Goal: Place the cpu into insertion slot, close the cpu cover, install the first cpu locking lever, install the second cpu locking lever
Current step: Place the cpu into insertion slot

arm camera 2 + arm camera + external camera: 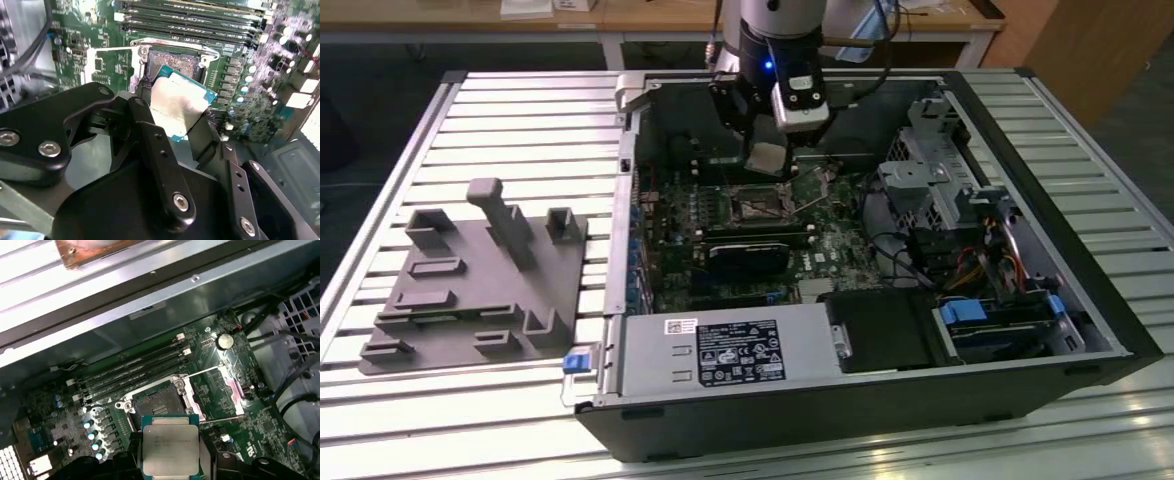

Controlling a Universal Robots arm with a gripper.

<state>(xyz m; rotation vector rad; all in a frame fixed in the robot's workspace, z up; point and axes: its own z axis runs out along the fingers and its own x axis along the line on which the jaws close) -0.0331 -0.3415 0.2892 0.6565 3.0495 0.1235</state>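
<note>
Exterior view: a gripper (769, 162) pinches the square chip (765, 156) by its edges inside an open computer case (854, 425), the empty socket (758, 207) at six o'clock from it. Second wrist view: the cover (107, 49) stands flipped open beside the socket. First wrist view: chip and socket look out of square, so turning the chip to match before lowering it flat seems wisest.

The gripper (767, 160) is inside the open computer case (854, 425), with the cpu (170, 447) between its fingers. The insertion slot (157, 402) sits on the motherboard (75, 425), just below the gripper. The cpu cover (220, 390) lies flipped open beside the slot. The memory slots (135, 370) are just past the slot, away from the gripper. The fixture tray (467, 275) is on the table (520, 110) outside the case, well apart from the gripper, at the exterior view's left.
</note>
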